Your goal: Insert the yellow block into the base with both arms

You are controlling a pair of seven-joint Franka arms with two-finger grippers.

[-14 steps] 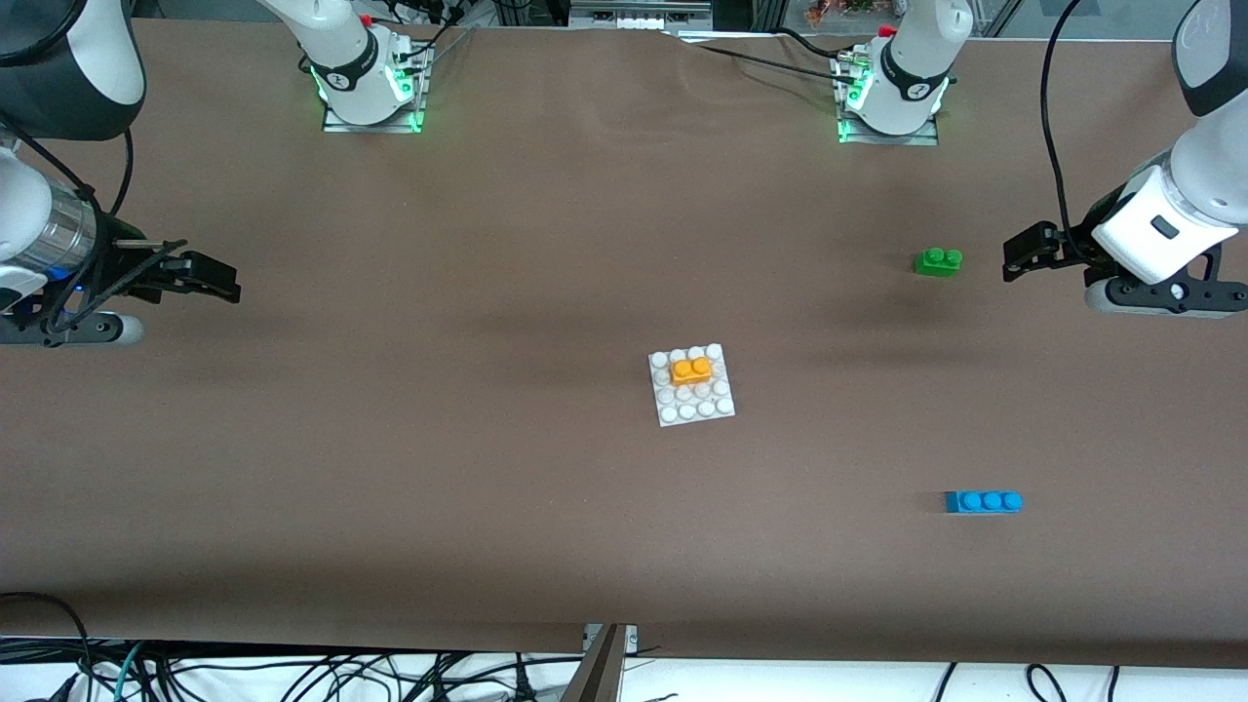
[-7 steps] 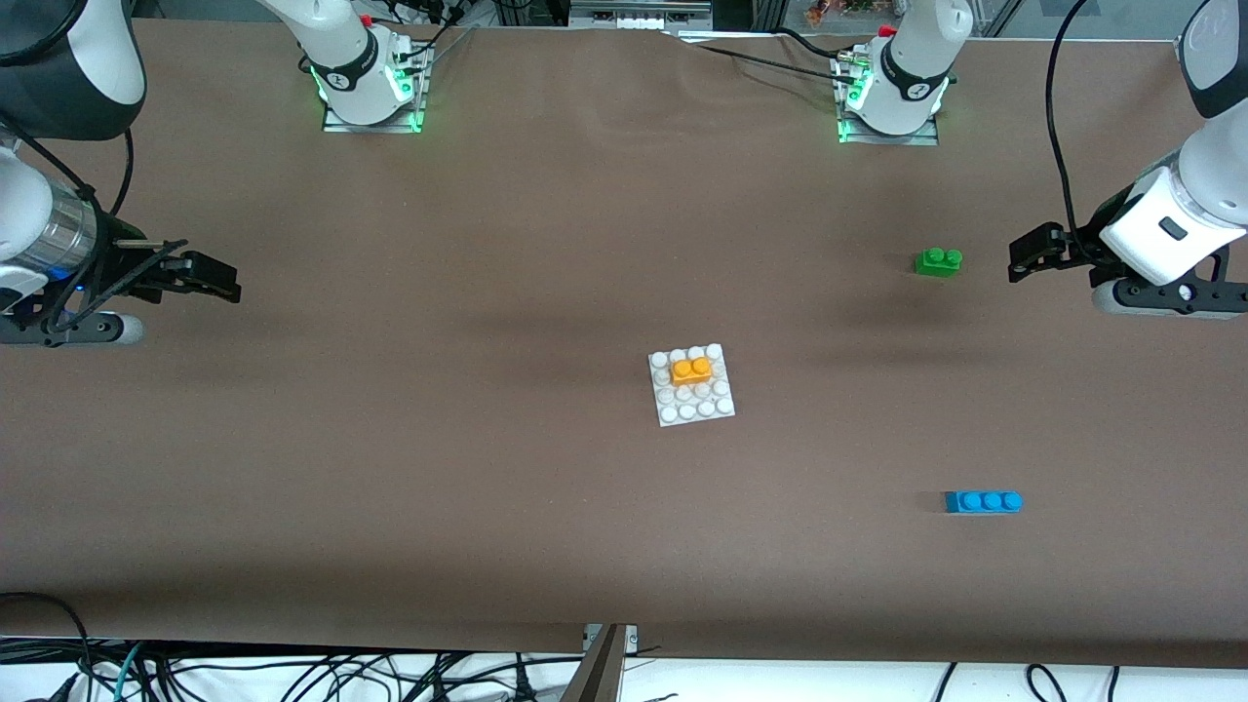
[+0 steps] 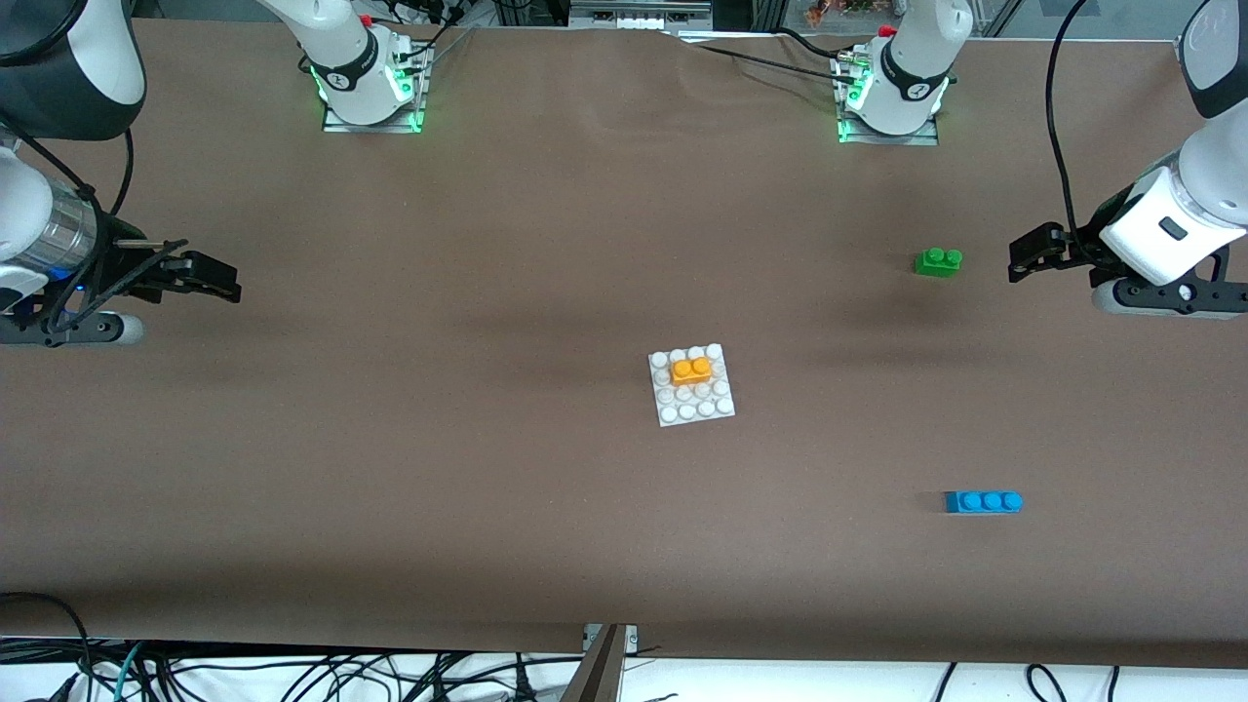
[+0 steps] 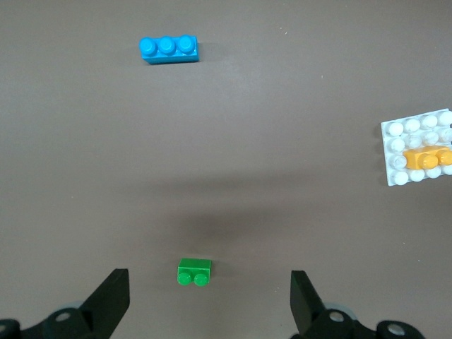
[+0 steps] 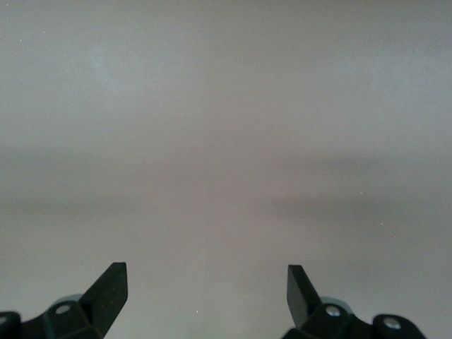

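The yellow block (image 3: 691, 370) sits on the studs of the white base (image 3: 691, 408) at mid table; the left wrist view shows the yellow block (image 4: 426, 157) on the base (image 4: 395, 145) too. My left gripper (image 3: 1024, 255) hangs open and empty at the left arm's end of the table, high above the level of a green brick (image 3: 938, 261); its open fingers (image 4: 113, 300) frame that brick (image 4: 193, 272). My right gripper (image 3: 213, 277) hangs open and empty over bare table at the right arm's end, far from the base. The right wrist view shows only its spread fingers (image 5: 111, 289) over brown cloth.
A blue three-stud brick (image 3: 983, 501) lies nearer the front camera than the green brick, toward the left arm's end. Both arm bases (image 3: 366, 83) (image 3: 892, 93) stand at the table's back edge. Cables hang below the table's front edge (image 3: 604, 643).
My left arm drew back slightly toward its end of the table and then stopped. The right arm and all the bricks have stayed still.
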